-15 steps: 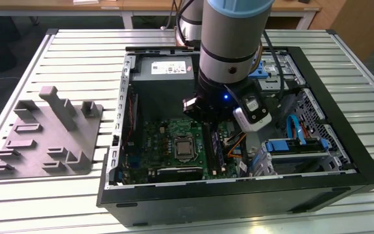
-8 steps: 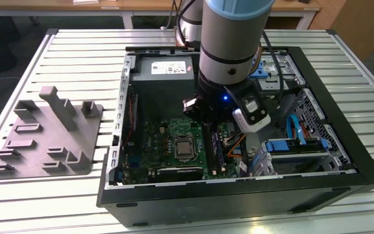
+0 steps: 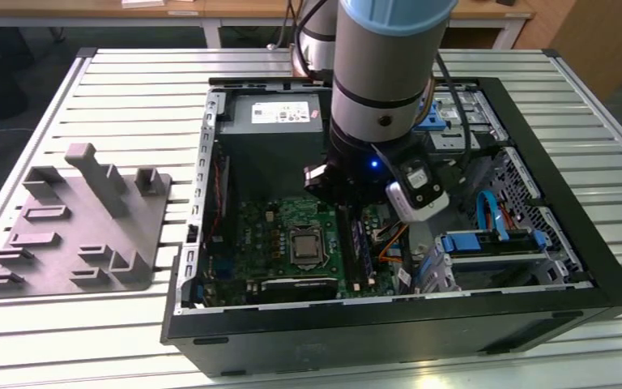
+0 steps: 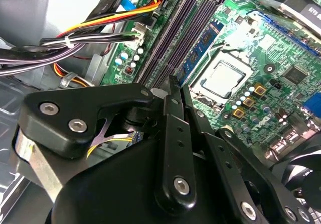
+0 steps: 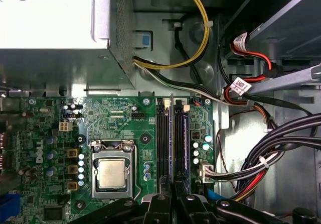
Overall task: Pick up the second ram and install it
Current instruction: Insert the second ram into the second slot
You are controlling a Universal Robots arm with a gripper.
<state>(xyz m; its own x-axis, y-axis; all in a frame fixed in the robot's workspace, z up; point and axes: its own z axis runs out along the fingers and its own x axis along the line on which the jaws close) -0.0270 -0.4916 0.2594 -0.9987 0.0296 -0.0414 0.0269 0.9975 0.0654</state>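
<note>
One arm: reaching down into the open computer case (image 3: 602, 284), which lies on its side near the middle of the slatted table (image 3: 127, 73).
End effector: end effector (image 4: 175, 91) low over the motherboard (image 5: 120, 128), right above the bank of memory slots (image 5: 170, 143); in both wrist views the two fingers (image 4: 173, 133) stand close together, pinching a thin dark edge.
Grip: closed on the second ram (image 5: 175, 138), as far as both wrist views show.
Second ram position: upright, edge-on, running lengthwise along the slots between the CPU socket (image 5: 111, 173) and the cable bundle (image 5: 271, 153); it looks lined up with one slot, but whether it is seated or just touching I cannot tell.
Neighbouring slot: a module with a blue label (image 4: 203, 45) appears already fitted beside it.
Fixture tray: grey fixture tray (image 3: 74, 235) sits near the table edge at the exterior view's left, well apart from the case.
Progress: pick-up done by my reading; module carried to the slot area. Seating and release not yet confirmed.
</note>
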